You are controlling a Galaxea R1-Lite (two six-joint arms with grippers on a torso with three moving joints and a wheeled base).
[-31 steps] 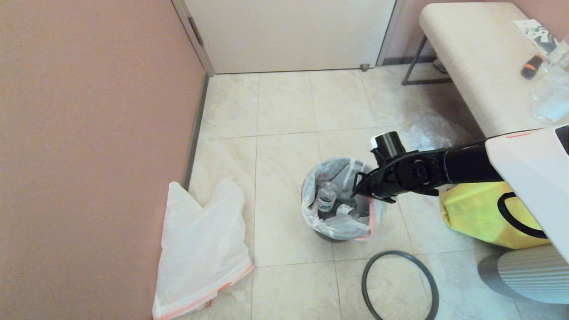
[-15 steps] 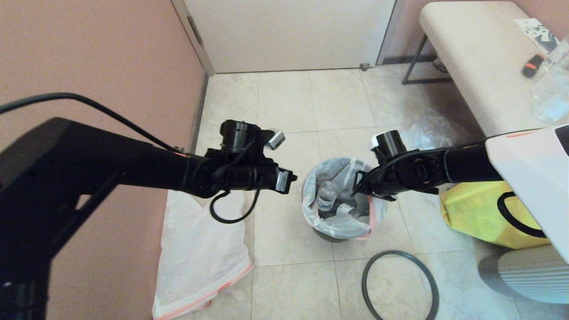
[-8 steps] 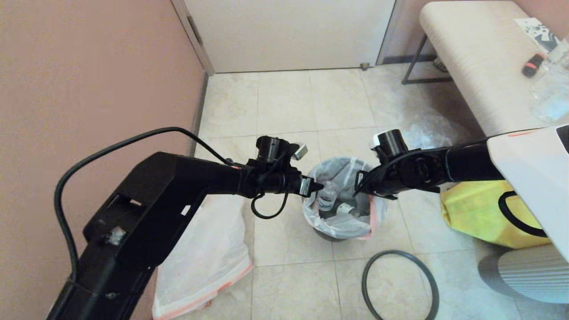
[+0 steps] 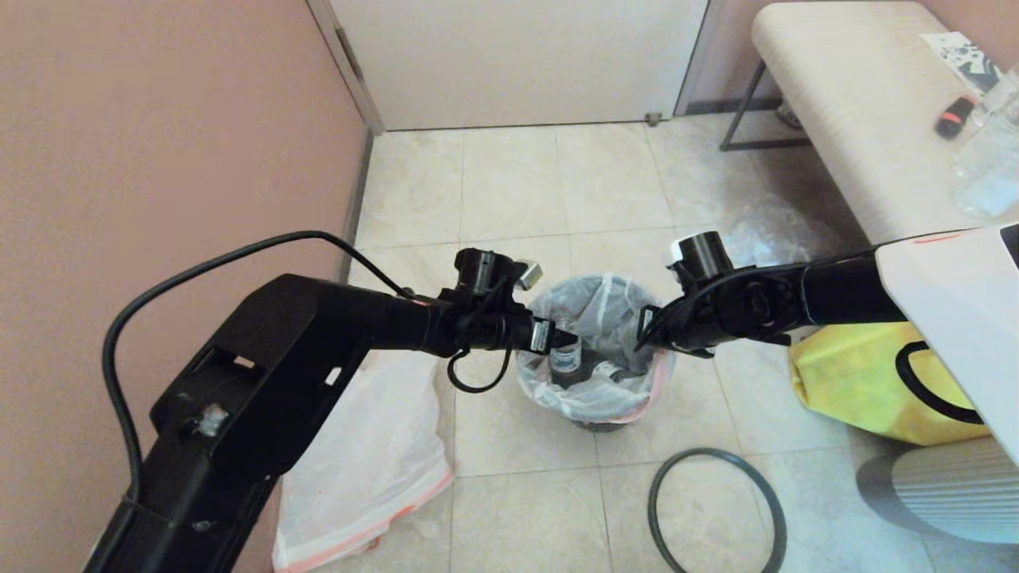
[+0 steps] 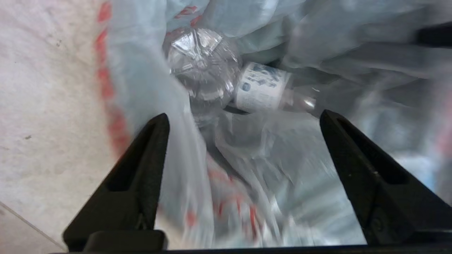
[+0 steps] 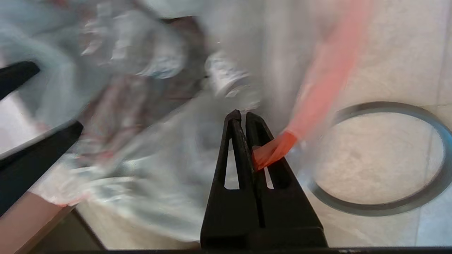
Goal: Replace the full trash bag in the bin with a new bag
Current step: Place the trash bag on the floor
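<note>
The right gripper (image 6: 243, 116) is pinching the orange rim of the full trash bag (image 4: 593, 398), thin, slippery and probably light, while the left gripper (image 5: 243, 120) is spreading wide at the opposite rim, the best place to hold

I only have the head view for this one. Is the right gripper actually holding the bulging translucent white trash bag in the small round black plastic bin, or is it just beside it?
Observer: It is holding it. In the right wrist view the right gripper is shut on the orange-pink drawstring rim of the full trash bag.
Operator: And the left gripper, has it got the other side?
Observer: Not yet. In the left wrist view the left gripper is open, with its fingers wide apart. The bag's thin wall runs between them and nothing is clamped.
</note>
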